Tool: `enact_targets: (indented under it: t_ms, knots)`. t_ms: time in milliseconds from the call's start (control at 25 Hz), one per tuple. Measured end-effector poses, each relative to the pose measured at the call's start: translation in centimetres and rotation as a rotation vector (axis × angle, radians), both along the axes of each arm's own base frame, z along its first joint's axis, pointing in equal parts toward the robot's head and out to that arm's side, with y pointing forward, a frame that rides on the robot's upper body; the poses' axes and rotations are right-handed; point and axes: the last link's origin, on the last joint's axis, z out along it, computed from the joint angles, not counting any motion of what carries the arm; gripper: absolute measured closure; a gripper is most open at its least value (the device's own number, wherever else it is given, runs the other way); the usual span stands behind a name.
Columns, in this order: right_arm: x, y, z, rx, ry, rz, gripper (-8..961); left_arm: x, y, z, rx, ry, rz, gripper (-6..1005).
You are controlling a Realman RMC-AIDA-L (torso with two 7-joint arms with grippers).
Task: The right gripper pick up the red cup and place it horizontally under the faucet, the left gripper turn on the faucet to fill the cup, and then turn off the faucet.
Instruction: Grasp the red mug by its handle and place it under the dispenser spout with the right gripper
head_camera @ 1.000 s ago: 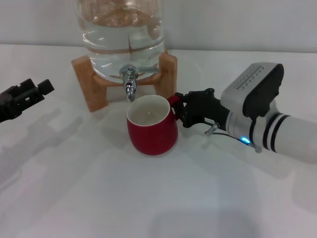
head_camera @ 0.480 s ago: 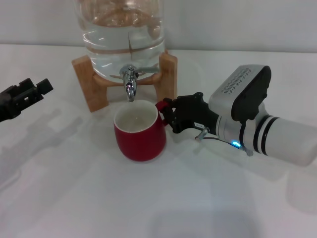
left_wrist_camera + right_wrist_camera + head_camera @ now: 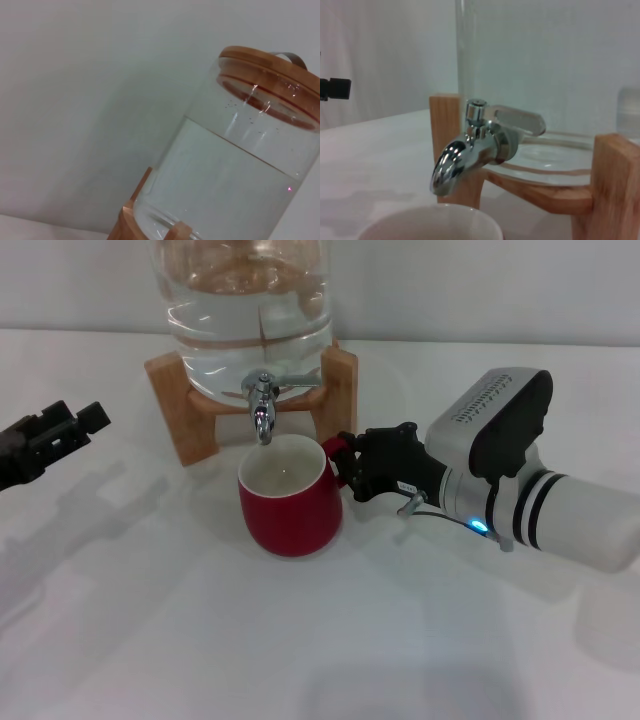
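The red cup [image 3: 290, 502] stands upright on the white table, its white inside showing, right below the spout of the chrome faucet [image 3: 262, 412]. My right gripper [image 3: 348, 468] reaches in from the right and is shut on the cup's small red handle. In the right wrist view the faucet [image 3: 470, 152] is close, its lever lying sideways, and the cup's rim [image 3: 432, 222] sits just beneath the spout. My left gripper [image 3: 62, 428] hovers at the far left, open and holding nothing, well away from the faucet.
A big glass water jar [image 3: 245, 310] rests on a wooden stand [image 3: 180, 405] behind the cup; the left wrist view shows the jar [image 3: 235, 170] and its wooden lid. White table [image 3: 300, 640] spreads out in front.
My right gripper has carried the cup left toward the faucet, then nudged it slightly back and right. The cup's mouth now sits under the spout. The left arm has stayed still.
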Motion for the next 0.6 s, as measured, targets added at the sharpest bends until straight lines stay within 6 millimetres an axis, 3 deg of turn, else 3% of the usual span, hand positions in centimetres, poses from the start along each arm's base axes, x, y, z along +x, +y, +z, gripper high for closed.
enact_targets:
  t_ms: [600]
  knots:
    - [-1.6, 1.0, -0.7, -0.015, -0.028, -0.006, 825, 0.1, 0.1, 0.0, 0.000, -0.001, -0.002, 104]
